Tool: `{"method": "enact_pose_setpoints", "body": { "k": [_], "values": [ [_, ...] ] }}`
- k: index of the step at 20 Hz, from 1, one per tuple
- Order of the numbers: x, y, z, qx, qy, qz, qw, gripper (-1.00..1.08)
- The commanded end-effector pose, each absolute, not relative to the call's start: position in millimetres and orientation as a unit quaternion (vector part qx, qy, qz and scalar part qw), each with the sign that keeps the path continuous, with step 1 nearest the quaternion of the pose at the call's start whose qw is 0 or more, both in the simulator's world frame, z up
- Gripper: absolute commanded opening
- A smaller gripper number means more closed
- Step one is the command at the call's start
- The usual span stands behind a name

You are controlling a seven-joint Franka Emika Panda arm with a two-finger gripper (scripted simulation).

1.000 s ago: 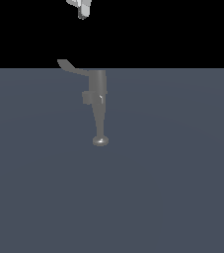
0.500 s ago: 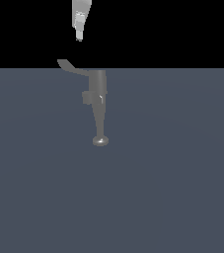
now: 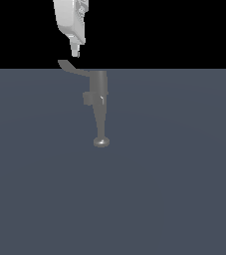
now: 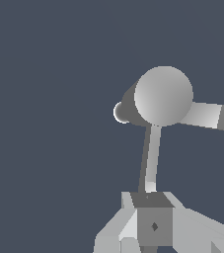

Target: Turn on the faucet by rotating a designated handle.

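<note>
Faucet (image 3: 100,107): standing mid-tabletop, handle (image 3: 70,68) pointing toward the exterior view's left. Claw (image 3: 75,52): I am hovering it just above the paddle; opening unreadable. I am aiming near the tip for leverage.

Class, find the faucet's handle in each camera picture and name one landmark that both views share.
Exterior view: the handle sticks out from the faucet's top toward the exterior view's left, just under the gripper.
Wrist view: the handle is the thin lever running from the round cap to the gripper's fingers.
Shared landmark: the faucet body.
</note>
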State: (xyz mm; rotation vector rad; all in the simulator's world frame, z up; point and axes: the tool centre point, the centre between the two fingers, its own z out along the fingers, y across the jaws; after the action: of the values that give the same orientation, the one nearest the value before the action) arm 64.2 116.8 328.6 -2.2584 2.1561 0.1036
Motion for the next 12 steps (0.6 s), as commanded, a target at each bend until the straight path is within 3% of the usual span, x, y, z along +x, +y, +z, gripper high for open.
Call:
{"method": "enact_pose_setpoints", "body": {
  "k": [1, 12],
  "values": [
    [73, 124, 321, -0.705, 0.709, 0.025, 0.006, -1.00],
    [92, 142, 301, -0.661, 0.750, 0.002, 0.000, -1.00]
  ]
}}
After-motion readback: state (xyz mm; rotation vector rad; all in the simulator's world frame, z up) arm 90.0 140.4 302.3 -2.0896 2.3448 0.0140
